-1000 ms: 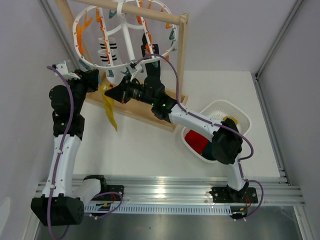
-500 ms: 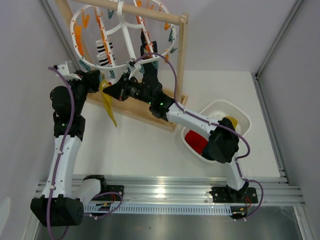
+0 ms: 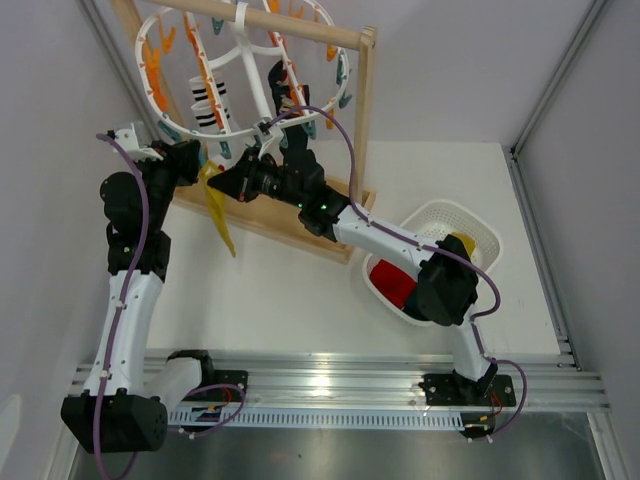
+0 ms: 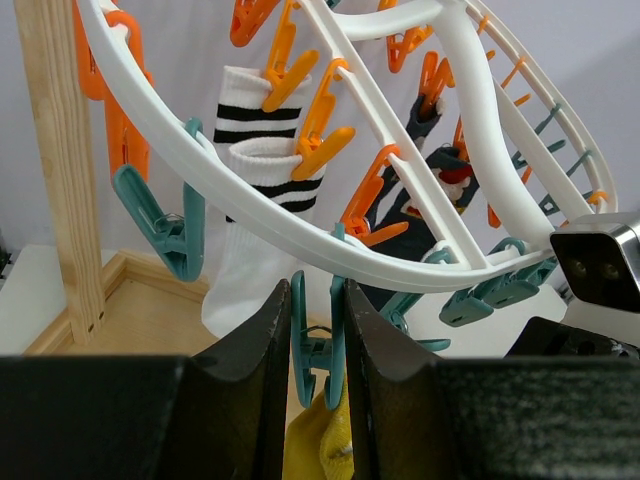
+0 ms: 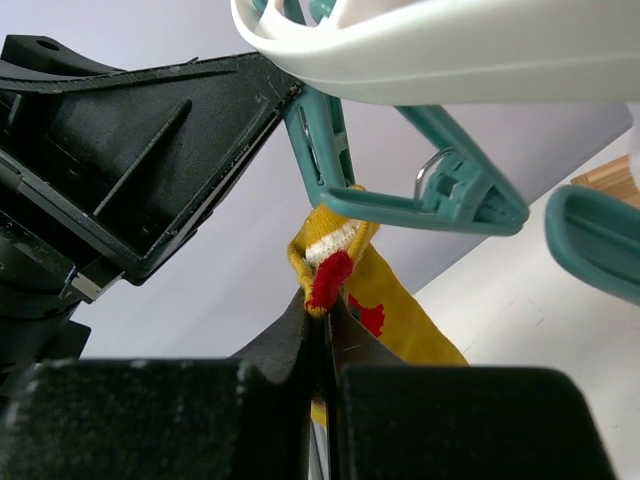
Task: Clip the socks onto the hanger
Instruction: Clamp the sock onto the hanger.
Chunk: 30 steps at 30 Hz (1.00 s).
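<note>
The white oval hanger (image 3: pixel 240 55) hangs from the wooden rack, with orange and teal pegs. Two white black-striped socks (image 3: pixel 208 105) and a dark sock (image 4: pixel 425 205) hang clipped on it. My left gripper (image 4: pixel 318 345) is shut on a teal peg (image 4: pixel 316 335) at the ring's lower rim, squeezing its handles. My right gripper (image 5: pixel 325 318) is shut on the top edge of a yellow sock (image 5: pixel 395 305) with red marks, holding it just under the teal peg's tips (image 5: pixel 345 195). The yellow sock (image 3: pixel 217 215) dangles between both grippers in the top view.
The light wooden rack frame (image 3: pixel 362 120) stands at the back of the table. A white perforated basket (image 3: pixel 470 225) at the right holds a red sock (image 3: pixel 392 283) and something yellow. The right arm stretches from the basket side across to the hanger.
The hanger has swung slightly left. My right gripper has moved a little left with the yellow sock toward the peg held by my left gripper.
</note>
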Available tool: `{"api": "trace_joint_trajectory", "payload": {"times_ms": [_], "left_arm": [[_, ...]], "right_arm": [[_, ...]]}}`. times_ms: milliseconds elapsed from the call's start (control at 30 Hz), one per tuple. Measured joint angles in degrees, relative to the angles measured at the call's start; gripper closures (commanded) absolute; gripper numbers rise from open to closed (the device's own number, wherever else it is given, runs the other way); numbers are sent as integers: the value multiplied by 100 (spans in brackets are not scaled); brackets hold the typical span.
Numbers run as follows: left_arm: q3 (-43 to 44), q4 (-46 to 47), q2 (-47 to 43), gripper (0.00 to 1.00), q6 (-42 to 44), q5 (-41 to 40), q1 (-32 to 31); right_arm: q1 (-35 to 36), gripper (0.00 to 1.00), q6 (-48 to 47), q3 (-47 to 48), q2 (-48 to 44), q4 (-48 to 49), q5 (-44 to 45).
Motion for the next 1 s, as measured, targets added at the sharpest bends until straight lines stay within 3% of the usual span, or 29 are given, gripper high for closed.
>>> {"api": "trace_joint_trajectory", "payload": {"times_ms": [1000], "left_arm": [[0, 0, 0, 99, 0, -44, 0]], "right_arm": [[70, 100, 138, 2, 2, -186, 7]]}}
